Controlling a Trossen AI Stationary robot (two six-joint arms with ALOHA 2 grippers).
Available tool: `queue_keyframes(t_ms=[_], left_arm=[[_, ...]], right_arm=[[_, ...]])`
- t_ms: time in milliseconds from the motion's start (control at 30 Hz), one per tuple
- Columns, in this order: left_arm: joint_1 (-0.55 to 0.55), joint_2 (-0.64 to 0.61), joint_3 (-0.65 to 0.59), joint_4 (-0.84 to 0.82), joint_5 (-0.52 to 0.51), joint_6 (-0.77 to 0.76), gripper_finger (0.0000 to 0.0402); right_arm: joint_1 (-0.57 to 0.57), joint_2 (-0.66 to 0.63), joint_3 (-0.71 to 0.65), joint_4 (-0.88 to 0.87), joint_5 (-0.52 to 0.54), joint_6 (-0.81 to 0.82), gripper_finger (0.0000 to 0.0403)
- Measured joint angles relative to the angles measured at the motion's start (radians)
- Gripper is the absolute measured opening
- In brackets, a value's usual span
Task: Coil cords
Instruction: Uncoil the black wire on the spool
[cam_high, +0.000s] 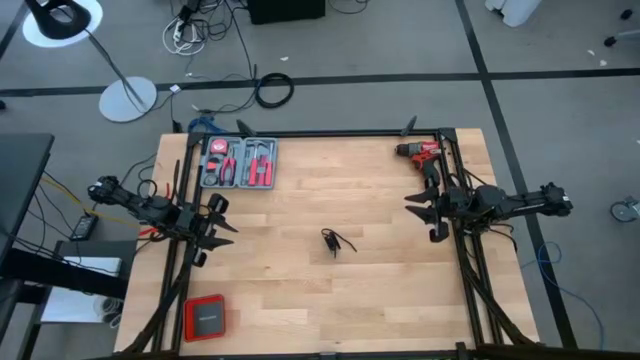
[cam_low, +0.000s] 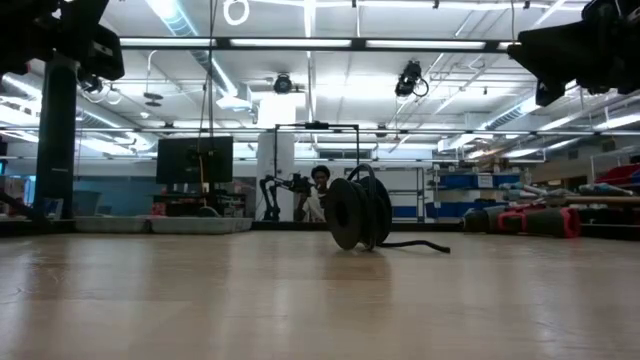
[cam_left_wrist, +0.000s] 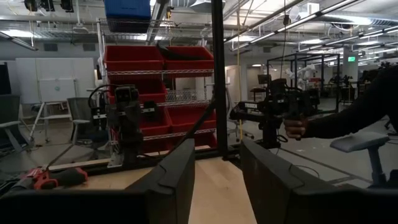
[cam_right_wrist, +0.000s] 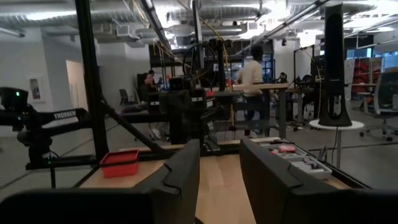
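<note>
A thin black cord (cam_high: 334, 241) lies bunched in a small coil near the middle of the wooden table; in the low view the cord (cam_low: 362, 212) stands up as a small ring with one end trailing on the table to the right. My left gripper (cam_high: 216, 228) is open at the table's left side, well clear of the cord. My right gripper (cam_high: 430, 212) is open at the table's right side, also well clear. Each wrist view shows its own two open fingers, the left gripper (cam_left_wrist: 217, 180) and the right gripper (cam_right_wrist: 219, 177), with nothing between them.
A tray of pliers with red handles (cam_high: 238, 162) sits at the far left. A red drill (cam_high: 421, 152) lies at the far right, beside my right arm. A red box (cam_high: 205, 318) sits at the near left. A person's arm (cam_left_wrist: 348, 115) shows beyond the table.
</note>
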Motion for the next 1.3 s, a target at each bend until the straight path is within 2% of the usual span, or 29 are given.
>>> queue_keyframes(t_ms=[467,567,700,900,1067,1300], left_arm=[[0.0,0.0,0.0,0.105,-0.026,0.0,0.0131],[0.0,0.0,0.0,0.132,-0.106,0.001,0.0131],[0.0,0.0,0.0,0.145,-0.249,0.001,0.0131],[0.0,0.0,0.0,0.134,-0.458,0.025,0.0131],[0.0,0.004,0.018,0.048,-0.51,0.022,0.0131],[0.0,0.076,0.084,0.017,-0.543,0.022,0.0131]], right_arm=[[0.0,0.0,0.0,0.073,0.003,0.106,0.0117],[0.0,0.0,0.0,0.071,0.012,0.096,0.0117],[-0.002,0.011,0.0,0.062,0.093,0.091,0.0117],[-0.041,0.094,0.019,0.017,0.151,0.112,0.0116],[-0.098,0.212,0.043,0.024,0.138,0.127,0.0116],[-0.161,0.383,0.112,0.063,0.039,0.177,0.0116]])
